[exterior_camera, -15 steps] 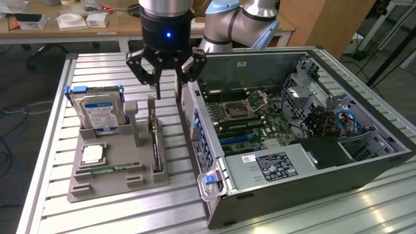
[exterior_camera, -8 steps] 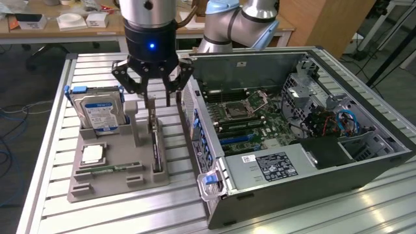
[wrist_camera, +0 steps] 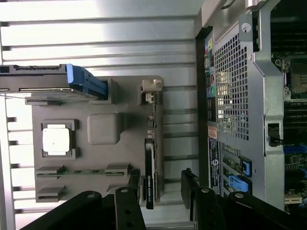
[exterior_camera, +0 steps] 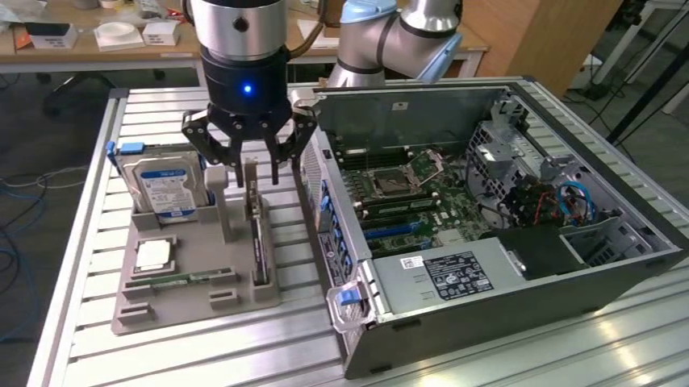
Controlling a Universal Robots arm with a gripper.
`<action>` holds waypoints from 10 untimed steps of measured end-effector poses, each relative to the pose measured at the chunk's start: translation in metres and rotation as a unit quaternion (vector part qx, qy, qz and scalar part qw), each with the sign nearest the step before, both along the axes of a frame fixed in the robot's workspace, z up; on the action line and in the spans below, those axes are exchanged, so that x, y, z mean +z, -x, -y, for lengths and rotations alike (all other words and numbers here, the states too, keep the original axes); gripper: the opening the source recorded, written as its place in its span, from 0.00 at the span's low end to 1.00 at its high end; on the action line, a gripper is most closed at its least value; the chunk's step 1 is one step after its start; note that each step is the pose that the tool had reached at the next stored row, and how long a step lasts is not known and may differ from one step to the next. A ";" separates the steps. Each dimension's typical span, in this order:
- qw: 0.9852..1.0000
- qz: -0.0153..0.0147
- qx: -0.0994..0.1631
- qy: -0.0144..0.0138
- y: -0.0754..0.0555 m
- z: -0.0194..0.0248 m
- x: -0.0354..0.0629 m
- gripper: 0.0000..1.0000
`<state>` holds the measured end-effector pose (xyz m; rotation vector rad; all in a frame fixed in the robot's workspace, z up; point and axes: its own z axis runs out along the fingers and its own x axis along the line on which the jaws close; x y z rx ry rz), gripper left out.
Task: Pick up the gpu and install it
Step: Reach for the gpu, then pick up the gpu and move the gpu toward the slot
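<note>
Exterior view: poised w/ gripper (exterior_camera: 250, 171) over gpu (exterior_camera: 258, 242), jaws apart, no grip yet; gpu on edge in grey tray (exterior_camera: 173, 310), exterior view's left of PC case (exterior_camera: 485, 282); pickup + install pending

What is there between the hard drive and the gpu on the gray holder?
Only a raised gray block of the holder stands between the hard drive and the gpu; the exterior and wrist views both show it.
</note>
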<state>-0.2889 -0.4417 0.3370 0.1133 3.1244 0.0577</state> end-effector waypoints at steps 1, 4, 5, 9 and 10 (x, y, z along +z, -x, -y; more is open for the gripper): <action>1.000 0.000 0.000 0.000 0.000 0.0000 0.0000 0.47; 1.000 0.000 0.000 0.000 0.000 0.0000 0.0000 0.47; 1.000 0.000 0.000 0.000 0.000 0.0000 -0.0001 0.47; 1.000 0.000 0.000 0.000 0.000 0.0000 -0.0001 0.47; 1.000 0.000 0.000 0.000 0.000 0.0000 -0.0001 0.47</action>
